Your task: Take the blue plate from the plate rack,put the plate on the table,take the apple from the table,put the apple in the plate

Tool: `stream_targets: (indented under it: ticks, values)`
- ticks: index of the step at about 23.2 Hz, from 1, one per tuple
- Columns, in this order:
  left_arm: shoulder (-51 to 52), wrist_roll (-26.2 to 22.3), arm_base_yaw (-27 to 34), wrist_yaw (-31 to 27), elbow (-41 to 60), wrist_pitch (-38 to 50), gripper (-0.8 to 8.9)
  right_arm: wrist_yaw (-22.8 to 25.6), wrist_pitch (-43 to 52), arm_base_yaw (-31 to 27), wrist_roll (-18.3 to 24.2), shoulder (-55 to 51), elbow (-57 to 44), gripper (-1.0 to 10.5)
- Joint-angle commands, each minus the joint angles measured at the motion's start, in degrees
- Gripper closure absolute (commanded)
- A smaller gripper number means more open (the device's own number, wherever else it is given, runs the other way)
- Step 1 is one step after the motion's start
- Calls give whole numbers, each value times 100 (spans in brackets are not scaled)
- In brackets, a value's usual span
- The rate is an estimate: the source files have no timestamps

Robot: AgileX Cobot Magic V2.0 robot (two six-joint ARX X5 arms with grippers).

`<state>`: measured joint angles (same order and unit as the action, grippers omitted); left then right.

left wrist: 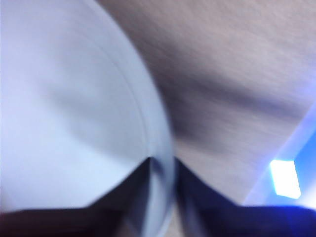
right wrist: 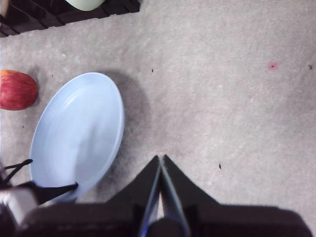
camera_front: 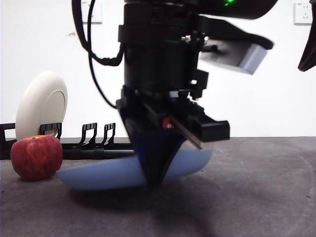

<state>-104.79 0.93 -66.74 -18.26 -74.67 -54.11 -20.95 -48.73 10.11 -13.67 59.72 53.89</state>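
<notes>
The blue plate (camera_front: 103, 173) lies nearly flat and very low over the table (camera_front: 256, 197), slightly tilted; I cannot tell if it touches. My left gripper (camera_front: 155, 173) comes down from above at the middle and is shut on the plate's near rim. In the left wrist view the blue plate (left wrist: 64, 108) fills one side, with its rim pinched in my left gripper (left wrist: 160, 173). The apple (camera_front: 36, 156) sits on the table to the left, close beside the plate. From the right wrist view I see the blue plate (right wrist: 76, 133), the apple (right wrist: 17, 90), and my right gripper (right wrist: 161, 163) shut and empty above bare table.
The plate rack (camera_front: 94, 143) runs along the back left and holds a cream-white plate (camera_front: 42, 103) upright. A pale green plate (right wrist: 84, 4) shows at the rack (right wrist: 59, 12) in the right wrist view. The waiting right arm is a black tip (camera_front: 308, 54) at the top right.
</notes>
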Motion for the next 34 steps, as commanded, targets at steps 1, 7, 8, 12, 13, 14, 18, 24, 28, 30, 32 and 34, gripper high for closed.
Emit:
stream_targets:
  ticks: [1, 7, 8, 12, 13, 14, 18, 24, 28, 30, 32, 34]
  values:
    - [-136, 208, 94, 201, 76, -52, 517, -4, 28, 13, 42, 13, 22, 948]
    - [-4, 348, 166, 555, 76, -87, 489, -2, 81, 13, 44, 13, 22, 940]
    - [72, 374, 166, 728, 74, -63, 489, -2, 87, 13, 39, 13, 22, 919]
    - [699, 592, 127, 1123, 74, -74, 491, -9, 74, 20, 39, 13, 28, 718]
    - [911, 721, 125, 1128, 74, -127, 492, -11, 72, 63, 37, 13, 35, 718]
    - [1150, 833, 116, 1126, 74, -203, 499, -13, 70, 142, 31, 13, 59, 716]
    - [2155, 920, 118, 1115, 74, -542, 579, -4, 72, 616, 13, 131, 407, 404]
    - [3512, 1010, 291, 765, 74, -1399, 822, 181, -343, 1810, -24, 1329, 1576, 306]
    - [4188, 1414, 446, 398, 76, -2138, 822, 621, -363, 2671, 42, 2538, 2579, 306]
    - [4500, 1550, 463, 321, 76, -2144, 822, 643, -409, 3001, 94, 3187, 3161, 306]
    - [4686, 1637, 463, 339, 76, -2144, 822, 647, -470, 3206, 140, 3626, 3585, 279]
    - [4848, 1757, 463, 348, 76, -2144, 822, 669, -562, 3338, 188, 4002, 3987, 242]
